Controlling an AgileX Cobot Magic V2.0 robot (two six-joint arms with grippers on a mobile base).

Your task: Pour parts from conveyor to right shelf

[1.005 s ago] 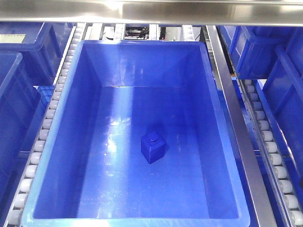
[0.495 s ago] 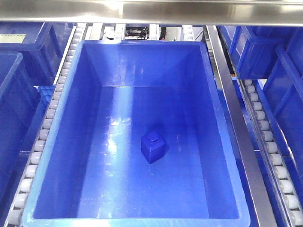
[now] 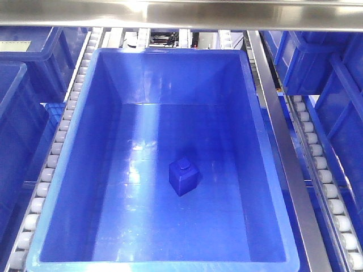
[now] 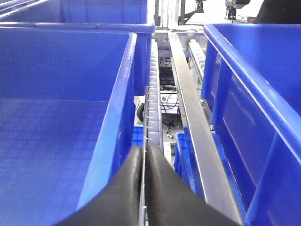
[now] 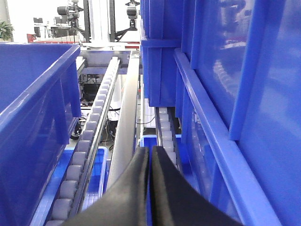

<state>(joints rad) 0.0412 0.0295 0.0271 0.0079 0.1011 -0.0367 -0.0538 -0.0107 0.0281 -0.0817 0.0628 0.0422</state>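
Note:
A single part, a small bright-blue block with a square stud on top, stands upright on the floor of a large blue bin. The bin rests in the middle of a steel rack with white rollers. Neither gripper shows in the front view. In the left wrist view my left gripper is shut on nothing, low over a roller strip between two bins. My right gripper is likewise shut and empty, beside a steel rail. A roller conveyor is in view.
More blue bins crowd both sides of the rack. A steel crossbar spans the top of the front view. Bin walls stand close on either side of the left gripper and the right gripper.

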